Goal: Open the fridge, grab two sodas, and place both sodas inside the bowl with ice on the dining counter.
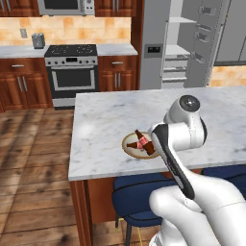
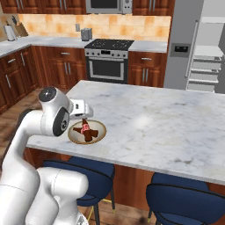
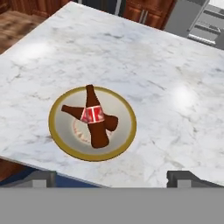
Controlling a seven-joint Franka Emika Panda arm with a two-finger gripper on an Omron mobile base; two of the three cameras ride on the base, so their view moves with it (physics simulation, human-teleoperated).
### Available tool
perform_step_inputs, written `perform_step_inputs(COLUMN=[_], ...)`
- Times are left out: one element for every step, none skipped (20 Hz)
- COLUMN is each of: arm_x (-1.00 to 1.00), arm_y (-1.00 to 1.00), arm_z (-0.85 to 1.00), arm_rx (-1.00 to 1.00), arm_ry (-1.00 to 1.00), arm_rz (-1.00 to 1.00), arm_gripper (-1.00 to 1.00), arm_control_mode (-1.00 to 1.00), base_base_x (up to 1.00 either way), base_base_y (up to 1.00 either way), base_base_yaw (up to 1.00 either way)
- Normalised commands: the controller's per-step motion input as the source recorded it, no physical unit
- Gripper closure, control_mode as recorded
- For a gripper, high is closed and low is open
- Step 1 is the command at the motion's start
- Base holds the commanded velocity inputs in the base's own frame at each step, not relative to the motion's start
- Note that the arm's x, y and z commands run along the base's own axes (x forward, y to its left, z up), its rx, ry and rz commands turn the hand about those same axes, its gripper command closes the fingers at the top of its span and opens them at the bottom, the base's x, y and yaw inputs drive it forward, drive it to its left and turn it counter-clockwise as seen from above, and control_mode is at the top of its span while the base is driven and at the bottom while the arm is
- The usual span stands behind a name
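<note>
While the fingers (image 3: 112, 177) stand wide apart and empty above the tabletop (image 3: 166, 87), two sodas (image 3: 94, 118) lie crossed inside the bowl with ice (image 3: 59, 135), at about 11 o'clock from them, near the marble's near edge.

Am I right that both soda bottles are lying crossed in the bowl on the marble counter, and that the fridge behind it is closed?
Not quite: the fridge is open, with its grey shelves exposed, as the left base view shows. The rest holds: both sodas lie crossed in the bowl on the dining counter.
</note>
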Motion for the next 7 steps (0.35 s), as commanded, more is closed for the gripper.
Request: perform_step_inputs(arm_x=[-0.06,-0.12,-0.18,-0.26,-0.31,-0.39,-0.45], arm_y=[0.04,0.03,0.04,0.06,0.08,0.08,0.07], arm_z=[0.23,0.18,0.12,0.13,0.11,0.07,0.04], arm_rx=[0.00,0.00,0.00,0.00,0.00,0.00,0.00], arm_ry=[0.00,0.00,0.00,0.00,0.00,0.00,0.00], arm_rz=[0.00,0.00,0.00,0.00,0.00,0.00,0.00], arm_gripper=[-1.00,-1.00,-1.00,-1.00,-1.00,-1.00,-1.00], arm_control_mode=[-1.00,-1.00,-1.00,-1.00,-1.00,-1.00,-1.00], base_base_x=[0.00,0.00,0.00,0.00,0.00,0.00,0.00], base_base_y=[0.00,0.00,0.00,0.00,0.00,0.00,0.00], base_base_yaw=[0.00,0.00,0.00,0.00,0.00,0.00,0.00])
